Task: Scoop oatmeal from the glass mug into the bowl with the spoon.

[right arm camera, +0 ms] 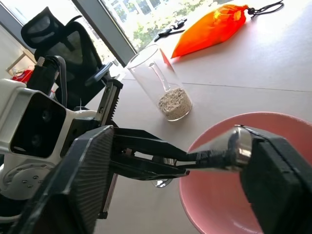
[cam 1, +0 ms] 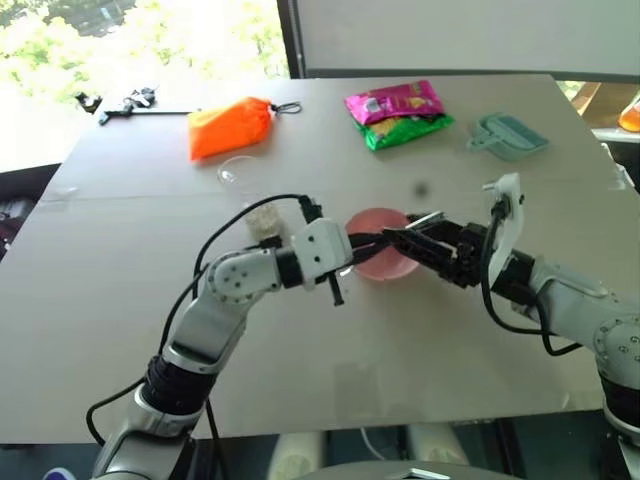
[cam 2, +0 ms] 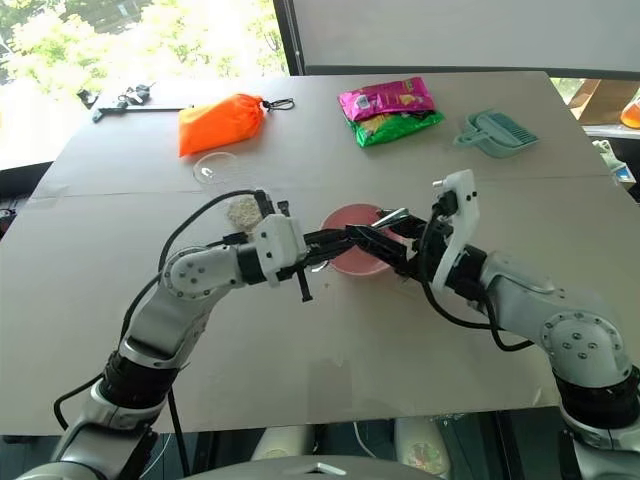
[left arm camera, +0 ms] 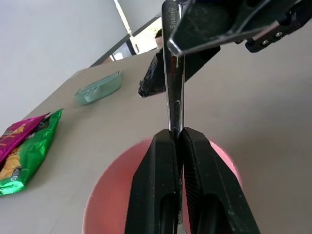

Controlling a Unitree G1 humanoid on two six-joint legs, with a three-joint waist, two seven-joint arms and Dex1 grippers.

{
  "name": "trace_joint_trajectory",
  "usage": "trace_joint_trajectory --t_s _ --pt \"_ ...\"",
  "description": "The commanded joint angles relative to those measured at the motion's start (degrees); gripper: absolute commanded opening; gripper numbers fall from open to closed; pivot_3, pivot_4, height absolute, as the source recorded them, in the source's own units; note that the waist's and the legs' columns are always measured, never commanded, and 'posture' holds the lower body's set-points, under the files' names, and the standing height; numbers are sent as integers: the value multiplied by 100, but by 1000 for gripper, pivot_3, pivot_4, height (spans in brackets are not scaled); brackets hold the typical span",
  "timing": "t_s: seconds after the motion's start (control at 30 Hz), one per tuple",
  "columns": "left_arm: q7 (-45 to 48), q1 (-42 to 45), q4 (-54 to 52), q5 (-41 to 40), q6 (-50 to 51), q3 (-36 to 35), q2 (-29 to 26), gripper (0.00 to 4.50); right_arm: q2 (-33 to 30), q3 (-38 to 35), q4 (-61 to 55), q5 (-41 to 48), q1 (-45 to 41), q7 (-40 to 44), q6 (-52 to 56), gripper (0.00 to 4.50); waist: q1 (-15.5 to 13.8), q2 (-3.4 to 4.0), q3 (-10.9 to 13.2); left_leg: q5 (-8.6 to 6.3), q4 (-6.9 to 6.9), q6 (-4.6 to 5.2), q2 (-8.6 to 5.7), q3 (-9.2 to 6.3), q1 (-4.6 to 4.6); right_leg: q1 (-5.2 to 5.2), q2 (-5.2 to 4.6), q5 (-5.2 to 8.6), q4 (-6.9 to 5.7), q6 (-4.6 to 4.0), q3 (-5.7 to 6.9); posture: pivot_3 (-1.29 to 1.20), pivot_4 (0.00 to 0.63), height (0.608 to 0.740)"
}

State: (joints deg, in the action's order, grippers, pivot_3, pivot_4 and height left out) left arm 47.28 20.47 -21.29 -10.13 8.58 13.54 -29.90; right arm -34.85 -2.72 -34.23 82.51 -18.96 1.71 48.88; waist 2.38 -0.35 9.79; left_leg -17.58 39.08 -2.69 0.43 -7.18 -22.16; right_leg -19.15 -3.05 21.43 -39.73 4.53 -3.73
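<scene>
The round pink bowl is partly covered by both black-fingered grippers that meet above it, and its near side is cut off in the left wrist view. Most of the slim silver metal spoon is hidden between the fingers. The clear glass mug is half hidden behind the left arm's cable.
</scene>
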Motion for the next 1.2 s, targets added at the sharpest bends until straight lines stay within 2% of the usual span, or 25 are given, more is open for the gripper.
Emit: trace_joint_trajectory --t_s 0.03,0.3,0.73,0.77,0.8,0.83,0.87,0.9,0.93,1.17,1.2 --pt "68 -46 -121 67 -286 -46 -53 0 -180 -135 -106 286 -113 39 79 2677 -1 0 0 0 0 0 0 0 0 0 0 0 0 0 0 0 150 740" --pt "30 -33 -69 121 -343 -102 -57 0 -502 -84 -53 478 -97 192 260 2677 -3 0 0 0 0 1 0 0 -1 0 0 0 0 0 1 0 150 740" --pt "74 -139 75 190 -625 -89 -73 0 -406 -15 16 469 -142 117 223 2677 -3 0 0 0 0 1 0 -1 -1 0 0 0 0 0 1 0 150 740" --pt "72 -143 88 193 -643 -91 -71 0 -395 -4 15 466 -146 116 229 2094 -3 1 0 0 0 1 0 -1 -1 0 0 0 0 0 0 0 150 740" --pt "67 -140 93 187 -639 -94 -64 0 -387 7 13 457 -145 118 236 1801 -3 1 1 0 0 1 0 -1 -1 0 0 0 0 0 1 0 150 740" --pt "54 -127 96 178 -621 -104 -55 0 -391 21 6 458 -134 130 251 1040 -3 1 1 0 0 1 0 -1 -1 -1 0 0 0 0 0 0 150 740" --pt "53 -119 101 177 -625 -105 -56 0 -405 34 -7 458 -118 158 271 840 -3 1 1 0 0 1 0 -1 -2 -1 0 0 0 0 1 0 150 740" --pt "56 -114 104 175 -631 -108 -60 0 -414 44 -15 461 -111 172 284 364 -4 1 1 0 0 1 0 -1 -2 0 0 0 1 0 0 0 150 740" --pt "55 -110 104 173 -631 -111 -60 0 -422 53 -19 460 -103 183 296 125 -5 1 1 0 0 1 0 -1 -2 0 0 0 1 0 0 0 150 740" --pt "-51 -105 83 224 -613 -162 -18 0 -420 57 -14 447 -61 243 324 125 -4 1 1 0 0 1 0 -1 -2 -1 0 0 1 0 1 0 150 740" --pt "14 -122 47 29 -460 -211 -13 0 -411 36 3 463 -61 230 313 125 -4 1 1 0 0 1 0 -1 -2 -1 0 0 1 0 1 0 150 740"
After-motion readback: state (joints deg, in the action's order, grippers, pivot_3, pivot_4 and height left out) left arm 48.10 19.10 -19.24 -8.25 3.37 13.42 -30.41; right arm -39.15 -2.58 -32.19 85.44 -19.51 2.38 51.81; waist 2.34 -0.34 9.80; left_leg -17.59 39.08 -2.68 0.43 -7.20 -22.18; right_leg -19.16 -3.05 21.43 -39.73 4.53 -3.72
